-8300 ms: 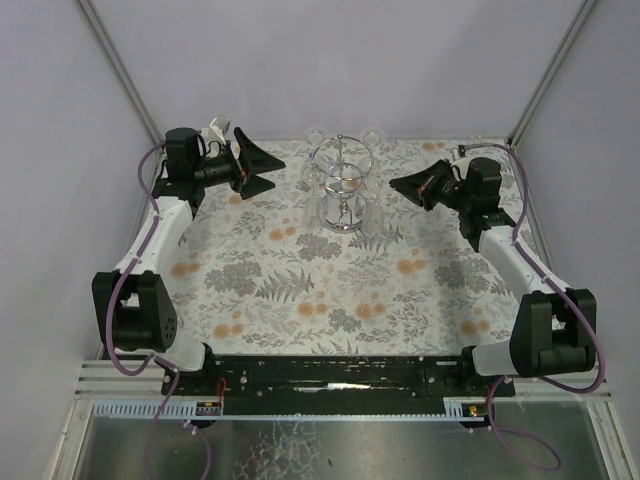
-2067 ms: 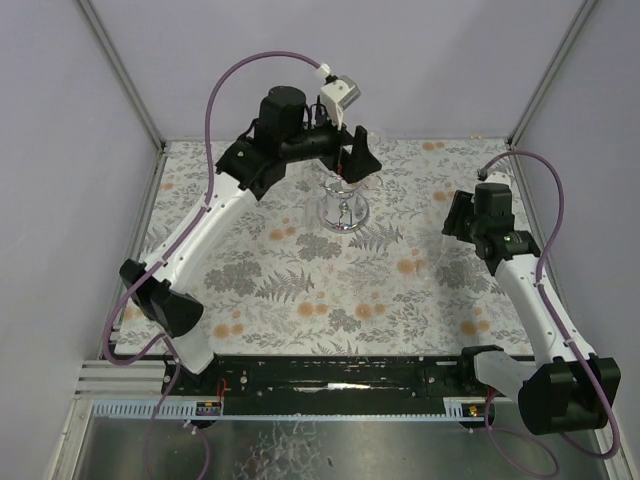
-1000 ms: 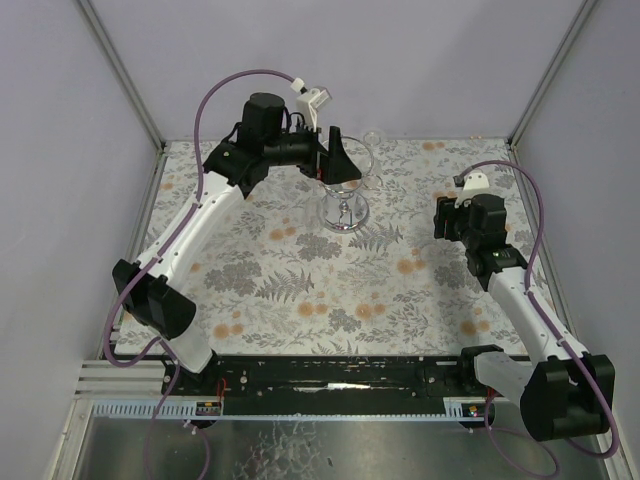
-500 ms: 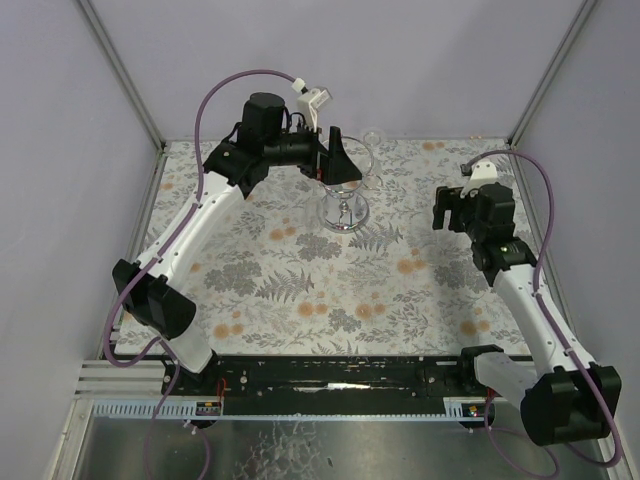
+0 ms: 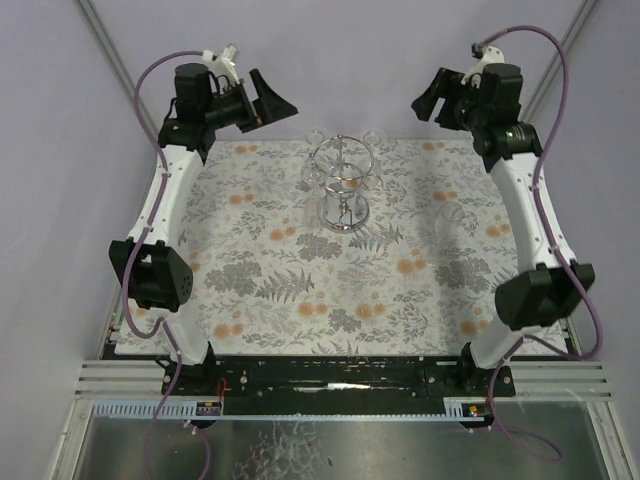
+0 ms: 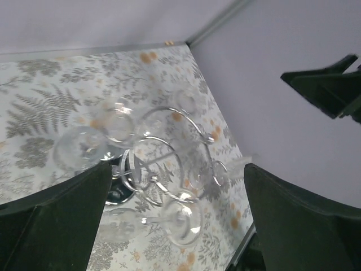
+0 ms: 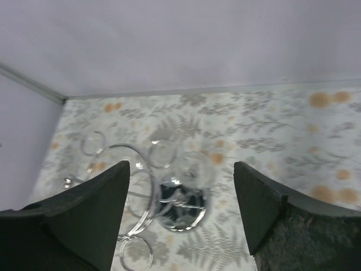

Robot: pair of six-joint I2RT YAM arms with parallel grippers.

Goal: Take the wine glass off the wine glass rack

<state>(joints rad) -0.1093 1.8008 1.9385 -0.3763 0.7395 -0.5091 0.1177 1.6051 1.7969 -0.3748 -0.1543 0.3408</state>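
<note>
Top: I am holding left gripper (image 5: 272,100) and right gripper (image 5: 430,100) high beside the rack (image 5: 342,190), clearing it; 1 wine glass (image 5: 447,220) seemingly standing apart on the table (image 5: 300,290) | Left wrist: fingers (image 6: 56,220) gaping wide, gripping nothing; other glasses (image 6: 183,222) hanging from the rack's rings | Right wrist: fingers (image 7: 84,214) gaping, empty.

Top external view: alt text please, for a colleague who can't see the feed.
A chrome wine glass rack, with clear wine glasses on its rings, stands mid-back on a floral-clothed table. The left end effector and right end effector hover high on either side, both open and empty.
</note>
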